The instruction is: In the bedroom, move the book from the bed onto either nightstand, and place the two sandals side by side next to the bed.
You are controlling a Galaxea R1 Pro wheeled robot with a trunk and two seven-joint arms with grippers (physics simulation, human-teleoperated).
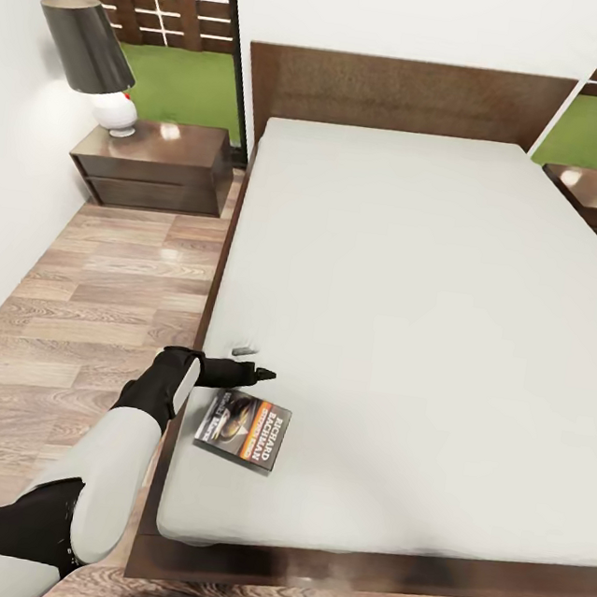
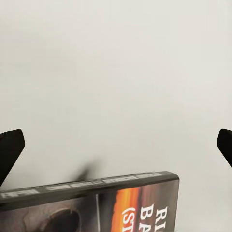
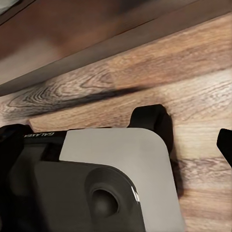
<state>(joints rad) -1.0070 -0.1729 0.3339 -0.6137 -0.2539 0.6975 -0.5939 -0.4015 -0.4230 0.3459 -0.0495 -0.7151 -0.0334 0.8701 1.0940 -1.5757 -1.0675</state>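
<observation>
One book [image 1: 244, 429] lay on the bed [image 1: 407, 332], the left pincer [image 1: 253, 368] wide open, empty, just beyond it; two nightstands [image 1: 154, 166] flanked the headboard, one lamp [image 1: 96, 60] fully visible.

Wood-plank floor [image 3: 203, 63] beneath the dark-brown bed frame [image 3: 72, 29], which casts a shadow along the planks. A white and black robot body part [image 3: 111, 179] lies in the foreground. A dark fingertip [image 3: 225, 145] shows at the edge.

Left arm stretched forward, left gripper [image 1: 254, 362] spread wide, pointing steeply down, holding nothing
</observation>
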